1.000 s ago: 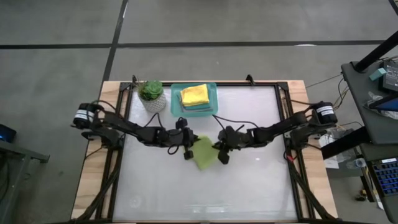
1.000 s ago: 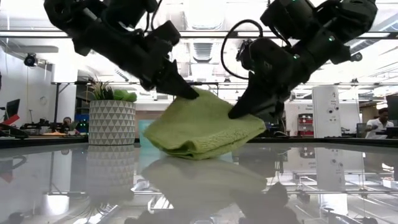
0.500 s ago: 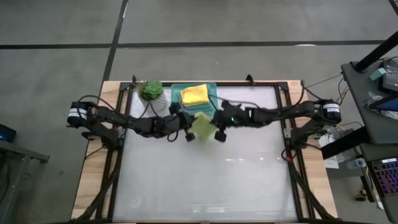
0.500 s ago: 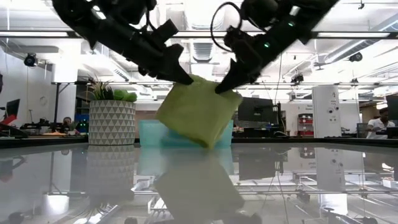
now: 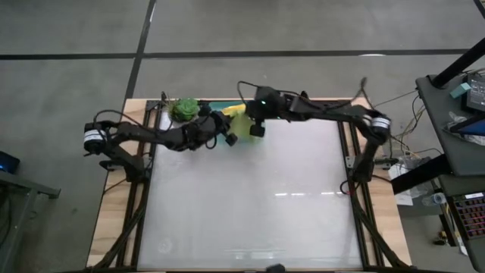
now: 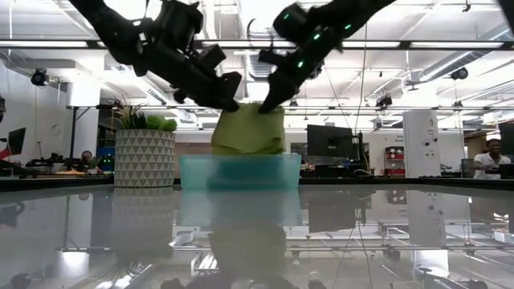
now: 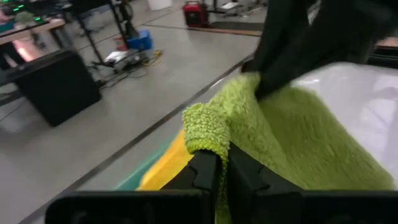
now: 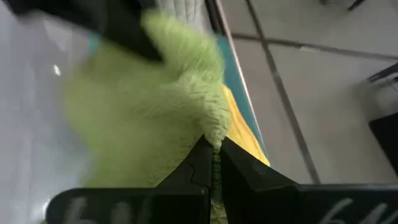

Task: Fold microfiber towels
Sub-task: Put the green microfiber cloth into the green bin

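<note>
Both pinched shut on the folded lime towel [image 6: 247, 128]: left end effector [image 6: 230, 103], right end effector [image 6: 267, 103], above teal tray [image 6: 239, 171]. Uneven release risks unfolding, missing the stack.

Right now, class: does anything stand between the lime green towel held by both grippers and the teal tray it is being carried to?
Nothing visible does. The left gripper and right gripper hold the lime green towel just above the teal tray. The yellow towel already lies on a blue towel in the tray beneath it. The potted plant stands off to one side.
</note>
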You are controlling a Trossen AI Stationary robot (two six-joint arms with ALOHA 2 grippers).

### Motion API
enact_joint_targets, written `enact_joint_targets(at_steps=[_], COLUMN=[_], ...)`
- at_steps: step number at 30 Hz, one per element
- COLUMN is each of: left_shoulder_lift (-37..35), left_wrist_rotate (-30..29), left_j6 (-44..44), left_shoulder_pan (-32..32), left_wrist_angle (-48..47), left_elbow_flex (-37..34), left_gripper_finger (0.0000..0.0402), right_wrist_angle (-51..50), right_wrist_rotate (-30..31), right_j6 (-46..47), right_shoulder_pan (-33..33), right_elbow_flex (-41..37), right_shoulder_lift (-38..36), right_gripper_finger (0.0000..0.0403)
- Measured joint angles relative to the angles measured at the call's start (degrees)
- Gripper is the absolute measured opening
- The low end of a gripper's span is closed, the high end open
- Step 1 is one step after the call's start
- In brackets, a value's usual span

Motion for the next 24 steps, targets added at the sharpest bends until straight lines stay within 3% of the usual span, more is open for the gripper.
enact_joint_targets(at_steps=[13,17,24], left_shoulder_lift=[0.0,0.24,3.25], left_wrist_rotate=[1.71,4.9,5.41], left_j6=[1.96,1.46,-0.03], left_shoulder_pan=[8.87,11.12,11.75], left_wrist_angle=[-1.0,-1.0,-0.94], left_elbow_flex=[-0.09,-0.24,-0.33], left_gripper_finger=[0.0003,0.0003,0.0014], right_wrist_angle=[-15.15,-18.81,-22.64], right_wrist_rotate=[4.35,4.34,4.29], right_j6=[-9.51,-10.66,-11.23], right_shoulder_pan=[-4.14,-4.9,-5.94], right_elbow_flex=[22.43,27.56,32.91], right_shoulder_lift=[15.62,18.94,23.71], right_gripper_finger=[0.0009,0.0009,0.0009])
